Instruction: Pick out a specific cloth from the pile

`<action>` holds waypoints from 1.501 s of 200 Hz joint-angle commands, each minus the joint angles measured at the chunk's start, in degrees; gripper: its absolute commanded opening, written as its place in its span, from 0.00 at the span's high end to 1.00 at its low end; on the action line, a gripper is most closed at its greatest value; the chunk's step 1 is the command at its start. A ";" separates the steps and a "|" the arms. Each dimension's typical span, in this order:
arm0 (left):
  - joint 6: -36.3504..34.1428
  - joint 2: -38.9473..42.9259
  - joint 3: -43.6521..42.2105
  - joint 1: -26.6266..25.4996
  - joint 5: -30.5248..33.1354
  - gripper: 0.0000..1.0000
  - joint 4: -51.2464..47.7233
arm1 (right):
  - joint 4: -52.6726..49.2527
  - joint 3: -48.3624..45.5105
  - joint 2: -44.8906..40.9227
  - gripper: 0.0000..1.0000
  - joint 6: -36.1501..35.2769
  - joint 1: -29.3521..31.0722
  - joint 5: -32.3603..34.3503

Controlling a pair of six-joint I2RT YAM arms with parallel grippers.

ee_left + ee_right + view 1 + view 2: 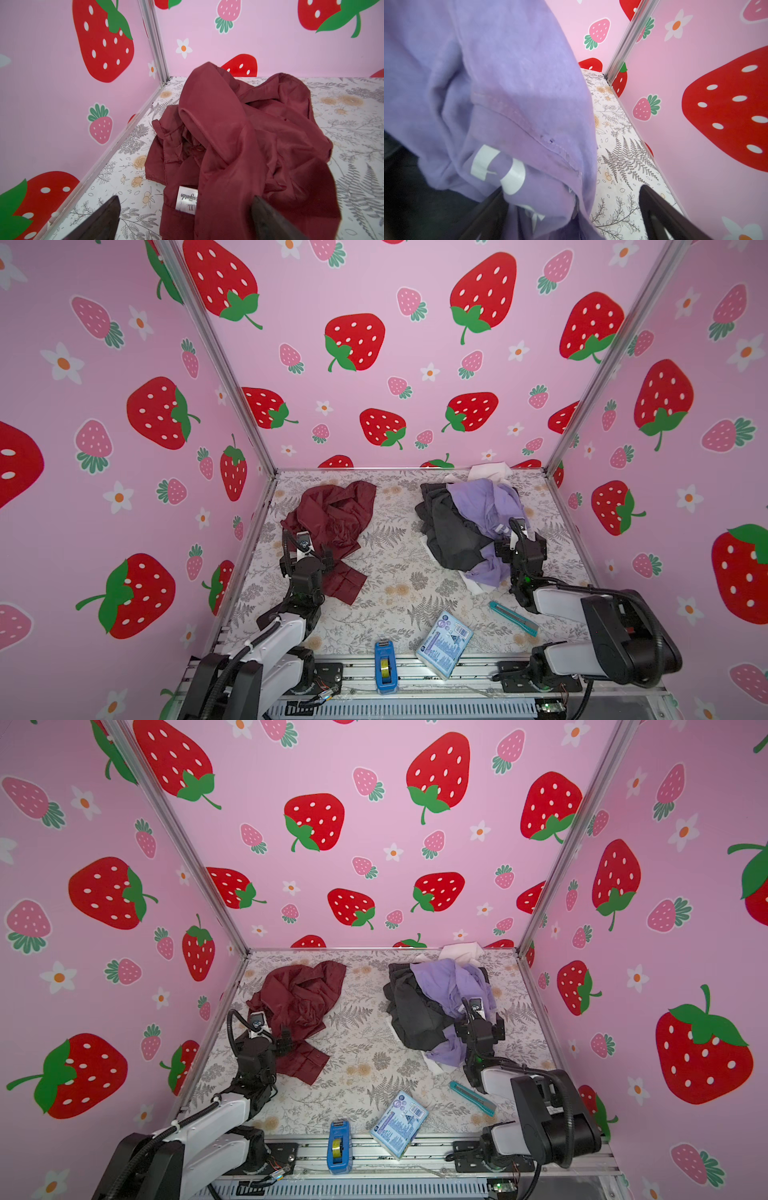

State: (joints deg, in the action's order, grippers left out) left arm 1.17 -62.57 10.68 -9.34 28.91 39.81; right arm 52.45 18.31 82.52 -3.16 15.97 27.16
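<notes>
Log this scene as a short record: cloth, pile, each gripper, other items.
cloth: maroon, crumpled, on the table, left side, apart from the pile
pile: lavender, black and white garments, back right
left gripper: open, over the cloth's near part
right gripper: open, at the pile's lavender edge
other: tape dispenser, tissue pack, cutter, all near the front
</notes>
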 commanded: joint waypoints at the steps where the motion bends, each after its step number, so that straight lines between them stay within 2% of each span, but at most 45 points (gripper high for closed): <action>1: 1.49 -6.46 0.08 1.34 -2.44 0.02 12.18 | 14.16 -0.46 4.85 0.00 0.51 -2.05 -2.48; 11: 1.19 -9.58 0.17 1.53 -2.16 0.03 16.23 | 17.30 -0.77 6.66 0.00 0.52 -2.48 -2.85; 21: 1.28 -11.93 0.19 1.86 -2.49 0.03 18.94 | 14.16 -0.48 5.59 0.00 1.77 -3.18 -4.06; 34: 1.23 -15.36 0.52 2.42 -1.80 0.02 22.13 | 18.16 -2.55 5.58 0.00 2.07 -4.36 -6.53; 49: 1.74 -19.24 0.78 3.43 -4.31 0.01 25.66 | 19.81 -3.85 5.28 0.00 2.89 -5.37 -8.44; 63: 0.85 -21.76 1.68 3.54 -7.04 0.02 26.23 | 22.99 -4.72 7.15 0.00 3.05 -5.90 -9.59; 96: 0.42 -26.05 3.52 4.52 -10.78 0.01 27.07 | 22.41 -4.22 7.99 0.00 3.33 -6.45 -10.69; 126: 2.15 -25.25 5.90 6.54 -13.01 0.01 21.19 | 20.41 -3.33 7.87 0.00 3.77 -7.47 -13.21; 156: 3.74 -25.11 11.13 9.46 -18.71 0.02 10.65 | 19.47 -3.01 7.83 0.00 4.22 -8.59 -15.56; 228: 3.22 -25.80 14.11 9.96 -21.08 0.05 6.09 | 19.45 -3.00 7.83 0.00 4.18 -8.59 -15.59; 232: 3.20 -25.82 14.13 9.90 -21.08 0.05 5.86 | 19.47 -3.02 7.74 0.00 4.18 -8.63 -15.56; 235: 3.16 -25.77 14.11 9.91 -21.08 0.00 5.85 | 19.52 -3.01 7.74 0.00 4.21 -8.60 -15.64; 300: 2.08 -26.05 14.93 9.05 -20.72 0.01 4.74 | 19.62 -3.10 7.69 0.00 4.19 -8.61 -15.56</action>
State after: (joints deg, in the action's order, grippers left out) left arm 4.27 -88.14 23.33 0.12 8.34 45.41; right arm 71.05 14.52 90.06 0.40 7.70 11.92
